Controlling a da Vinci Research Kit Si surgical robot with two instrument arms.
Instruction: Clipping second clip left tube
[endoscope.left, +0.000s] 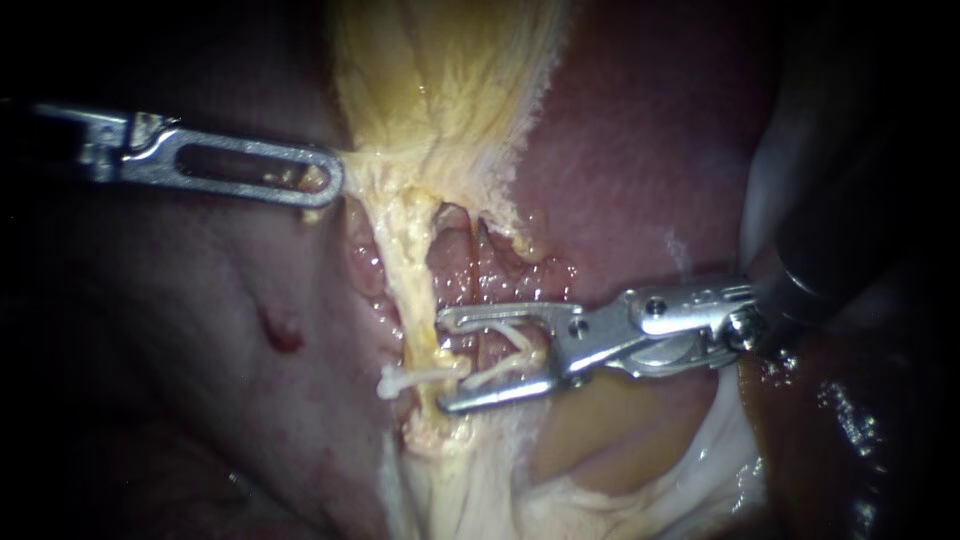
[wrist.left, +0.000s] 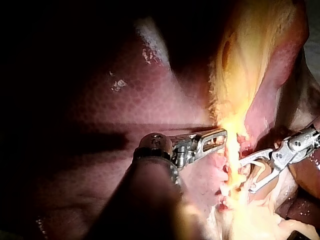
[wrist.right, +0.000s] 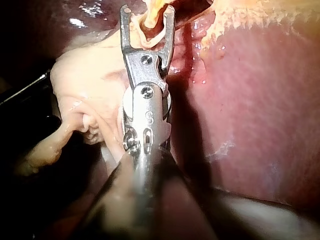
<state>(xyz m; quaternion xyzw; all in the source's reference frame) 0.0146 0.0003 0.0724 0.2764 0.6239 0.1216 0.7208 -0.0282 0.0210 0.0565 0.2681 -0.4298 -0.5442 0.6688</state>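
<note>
1. Steel jaws of the right instrument (endoscope.left: 445, 362) stand apart with a clear gap. Their tips only just reach the left tube (endoscope.left: 415, 290). I judge they should advance until the tube lies fully between them before closing.
2. One white clip (endoscope.left: 395, 383) crosses the tube just beyond one jaw tip. The second should land beside it, not touching it, and square across the tube.
3. Pale strands lie between the right jaws; I cannot tell whether they are clip or tissue.
4. The left instrument (endoscope.left: 335, 185) is clamped on the yellow tissue (endoscope.left: 440, 90), well apart from the right jaws. A steady pull there should hold the tube taut off the liver (endoscope.left: 640, 150).
5. The tube is thin, pale yellow, ragged-edged and glistening. It runs from near the left instrument's hold to the right jaw tips.
</note>
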